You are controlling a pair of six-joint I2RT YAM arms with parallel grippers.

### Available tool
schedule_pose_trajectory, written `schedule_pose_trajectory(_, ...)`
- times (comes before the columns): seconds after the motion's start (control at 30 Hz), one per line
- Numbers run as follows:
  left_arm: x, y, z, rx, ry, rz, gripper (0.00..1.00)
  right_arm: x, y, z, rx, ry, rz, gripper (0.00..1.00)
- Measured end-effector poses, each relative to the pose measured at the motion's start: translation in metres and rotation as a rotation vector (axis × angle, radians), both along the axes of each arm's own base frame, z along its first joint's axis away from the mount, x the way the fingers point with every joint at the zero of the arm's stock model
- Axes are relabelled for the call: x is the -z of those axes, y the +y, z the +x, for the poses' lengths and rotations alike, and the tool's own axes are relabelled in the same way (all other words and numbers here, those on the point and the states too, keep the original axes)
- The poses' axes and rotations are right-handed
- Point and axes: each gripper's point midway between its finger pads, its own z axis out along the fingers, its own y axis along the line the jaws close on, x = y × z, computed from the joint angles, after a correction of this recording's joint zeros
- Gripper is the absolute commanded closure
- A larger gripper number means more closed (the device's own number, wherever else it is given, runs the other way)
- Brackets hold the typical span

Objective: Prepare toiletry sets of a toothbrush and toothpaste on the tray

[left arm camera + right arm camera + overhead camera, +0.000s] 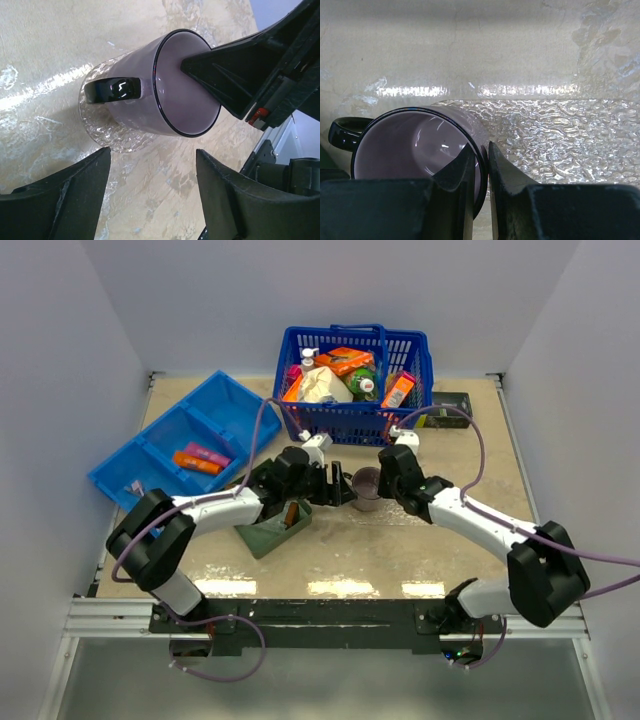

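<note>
A purple mug (366,486) with a black handle is at the table's middle, over the clear textured tray (560,135); the tray also shows under the mug in the left wrist view (97,132). My right gripper (481,147) is shut on the mug's rim (410,145), one finger inside and one outside. My left gripper (152,155) is open and empty just left of the mug (175,95), near its handle. The orange toothpaste tube (195,462) and the pink one (207,452) lie in the blue divided bin (150,455) at the far left. I cannot make out a toothbrush.
A blue basket (352,390) full of packaged goods stands at the back. A dark green square tray (262,536) holding an orange item (291,515) sits under my left arm. A dark box (452,403) lies right of the basket.
</note>
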Motion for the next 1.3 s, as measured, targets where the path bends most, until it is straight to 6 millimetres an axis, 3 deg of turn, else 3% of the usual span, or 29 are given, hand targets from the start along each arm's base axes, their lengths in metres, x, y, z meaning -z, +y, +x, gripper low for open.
schedule_pose_trajectory(0.17, 0.015, -0.003, 0.0, 0.007, 0.027, 0.012, 0.3, 0.011, -0.001, -0.001, 0.005, 0.024, -0.01, 0.99)
schedule_pose_trajectory(0.27, 0.022, -0.005, 0.001, 0.007, 0.042, 0.016, 0.34, 0.017, -0.001, -0.002, 0.007, 0.037, -0.016, 0.93)
schedule_pose_trajectory(0.37, 0.025, -0.007, 0.002, 0.007, 0.048, 0.017, 0.36, 0.021, -0.002, -0.003, 0.009, 0.045, -0.019, 0.81)
schedule_pose_trajectory(0.4, 0.025, -0.007, 0.003, 0.007, 0.048, 0.016, 0.36, 0.021, -0.001, -0.003, 0.009, 0.045, -0.019, 0.72)
schedule_pose_trajectory(0.5, 0.025, -0.01, 0.005, 0.009, 0.045, 0.009, 0.36, 0.02, 0.0, -0.001, 0.013, 0.038, -0.007, 0.57)
schedule_pose_trajectory(0.67, 0.022, -0.014, 0.009, 0.006, 0.033, -0.007, 0.36, 0.015, 0.004, 0.002, 0.016, 0.016, 0.016, 0.43)
schedule_pose_trajectory(0.93, 0.019, -0.019, 0.02, -0.013, 0.014, -0.011, 0.36, -0.004, 0.006, 0.003, 0.007, -0.026, 0.055, 0.4)
schedule_pose_trajectory(1.3, 0.03, -0.022, 0.044, -0.055, 0.007, 0.0, 0.41, 0.003, 0.024, -0.004, -0.052, 0.027, 0.126, 0.44)
